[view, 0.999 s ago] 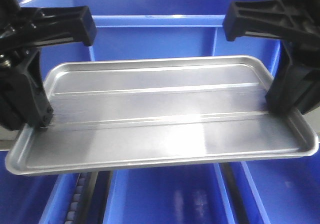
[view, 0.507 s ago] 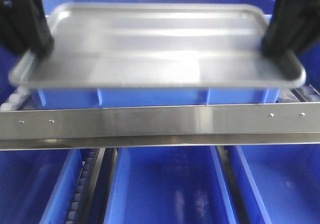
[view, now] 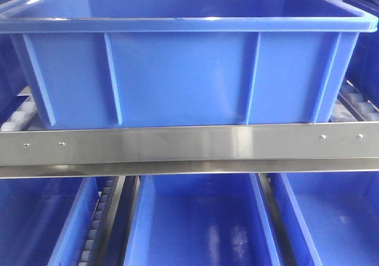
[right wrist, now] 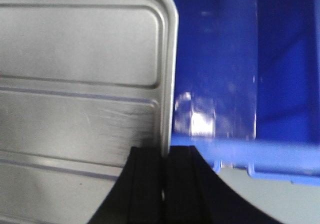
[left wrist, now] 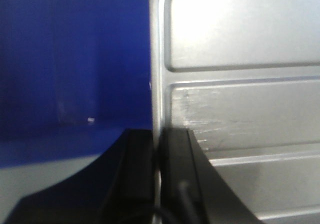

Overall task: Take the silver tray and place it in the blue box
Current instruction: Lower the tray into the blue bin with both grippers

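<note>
Silver tray [left wrist: 240, 109] is held by both short ends, over the open inside of the blue box [view: 183, 76]. In the left wrist view the left gripper [left wrist: 156, 151] has its black jaws clamped on the tray's left rim, one inside the tray and one outside, with the rim pinched between them. In the right wrist view the right gripper [right wrist: 162, 159] has its jaws clamped the same way on the right rim of the tray [right wrist: 75, 109].

Both wrist views show the tray's rounded far corner, its sloped rim and the long ridges on its base. Beside each held rim lies the deep blue wall and floor of the box [left wrist: 75, 59], and on the right side the box's [right wrist: 225, 59] paler lipped rim runs across just near of the jaws. Whether the tray touches the box floor cannot be told.

From the front, the box sits with its ribbed near wall just behind a flat steel rail [view: 189, 147]. White rollers [view: 18, 119] show at its left foot. Below the rail are more blue bins [view: 195, 224].
</note>
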`<state>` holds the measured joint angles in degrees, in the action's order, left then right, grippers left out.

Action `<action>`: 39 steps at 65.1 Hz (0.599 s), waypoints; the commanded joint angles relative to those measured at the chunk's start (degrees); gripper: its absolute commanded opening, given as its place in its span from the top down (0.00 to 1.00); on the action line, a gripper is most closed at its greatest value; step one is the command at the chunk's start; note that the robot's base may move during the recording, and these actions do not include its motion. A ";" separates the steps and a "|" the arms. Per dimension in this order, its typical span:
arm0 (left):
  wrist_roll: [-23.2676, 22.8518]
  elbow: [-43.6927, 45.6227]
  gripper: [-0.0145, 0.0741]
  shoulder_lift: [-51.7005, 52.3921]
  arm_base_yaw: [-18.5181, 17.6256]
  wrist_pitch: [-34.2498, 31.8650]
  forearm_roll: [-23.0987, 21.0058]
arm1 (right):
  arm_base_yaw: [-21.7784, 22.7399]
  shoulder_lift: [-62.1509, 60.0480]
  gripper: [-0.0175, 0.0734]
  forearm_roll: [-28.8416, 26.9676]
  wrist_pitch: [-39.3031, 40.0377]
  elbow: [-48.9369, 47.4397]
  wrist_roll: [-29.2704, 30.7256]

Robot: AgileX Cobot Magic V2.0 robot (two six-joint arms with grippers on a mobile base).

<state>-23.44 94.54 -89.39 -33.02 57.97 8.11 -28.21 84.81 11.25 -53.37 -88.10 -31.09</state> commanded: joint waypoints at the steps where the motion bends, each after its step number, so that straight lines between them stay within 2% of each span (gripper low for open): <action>1: 3.99 6.72 0.84 -1.13 1.23 -7.12 -8.79 | 2.65 2.52 0.75 -10.12 7.33 -7.54 7.42; 5: 5.81 9.53 0.84 -3.47 2.87 -7.38 -10.86 | 4.35 5.41 0.75 -14.27 7.03 -10.90 10.65; 11: 5.83 12.60 0.84 -6.68 4.69 -7.97 -11.07 | 6.02 9.35 0.75 -17.54 7.18 -14.69 13.74; 20: 5.92 13.62 0.84 -9.98 6.37 -9.06 -11.07 | 7.01 13.58 0.75 -17.77 8.26 -17.51 13.80; 39: 5.92 13.62 0.84 -12.59 6.83 -10.35 -11.07 | 7.20 16.51 0.75 -17.77 9.71 -17.77 13.80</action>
<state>-17.63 105.62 -104.65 -25.06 54.47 3.35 -19.91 104.13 0.00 -51.01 -103.12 -18.50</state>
